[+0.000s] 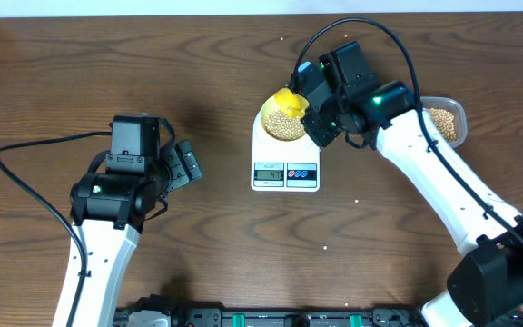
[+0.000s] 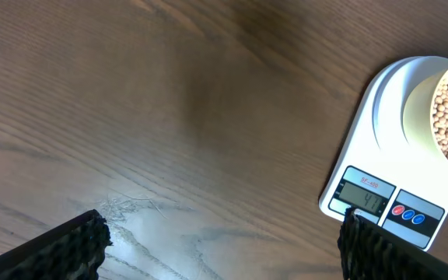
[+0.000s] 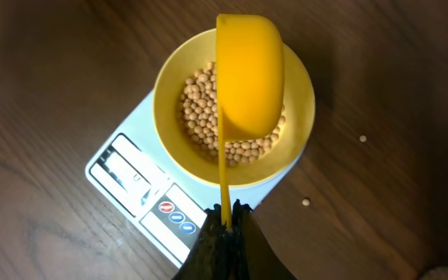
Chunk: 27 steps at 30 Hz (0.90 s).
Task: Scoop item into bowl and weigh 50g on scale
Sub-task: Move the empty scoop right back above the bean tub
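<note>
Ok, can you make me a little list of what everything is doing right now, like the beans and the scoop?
bowl: pale yellow, on the scale, beans inside
scoop: yellow, tipped over the bowl
right gripper: shut on the scoop handle
left gripper: open, holding nothing
scale display: seems to show 41
container: clear, more beans, right of the scale
</note>
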Motion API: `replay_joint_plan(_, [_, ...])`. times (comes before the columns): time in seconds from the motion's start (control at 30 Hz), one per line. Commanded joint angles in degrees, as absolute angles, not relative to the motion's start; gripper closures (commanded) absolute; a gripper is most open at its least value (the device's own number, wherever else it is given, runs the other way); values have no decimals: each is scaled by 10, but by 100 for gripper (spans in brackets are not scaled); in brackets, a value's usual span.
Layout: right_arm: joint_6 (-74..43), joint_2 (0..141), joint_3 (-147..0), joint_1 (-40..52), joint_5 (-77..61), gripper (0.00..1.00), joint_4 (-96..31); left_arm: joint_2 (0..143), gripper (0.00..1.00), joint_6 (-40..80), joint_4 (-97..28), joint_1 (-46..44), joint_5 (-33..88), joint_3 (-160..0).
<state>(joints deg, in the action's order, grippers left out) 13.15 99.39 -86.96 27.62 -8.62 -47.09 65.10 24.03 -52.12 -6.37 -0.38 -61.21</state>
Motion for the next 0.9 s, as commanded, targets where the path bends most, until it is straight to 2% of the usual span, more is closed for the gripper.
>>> replay_joint_plan(0.0, [144,997,-883,279,-43,99,-467,652,4,241,-523,-60,-13,-618])
replay_joint_plan(0.4, [150,997,-883,286,-63,99,-471,652,4,241,-523,-60,-13,-618])
replay_joint_plan(0.63, [84,996,-887,284,-97,99,-440,652,4,241,-523,-60,-14,-618])
replay_joint_plan(0.87, [-35,987,-916,257,-98,99,-444,652,4,241,-523,-60,-14,-618])
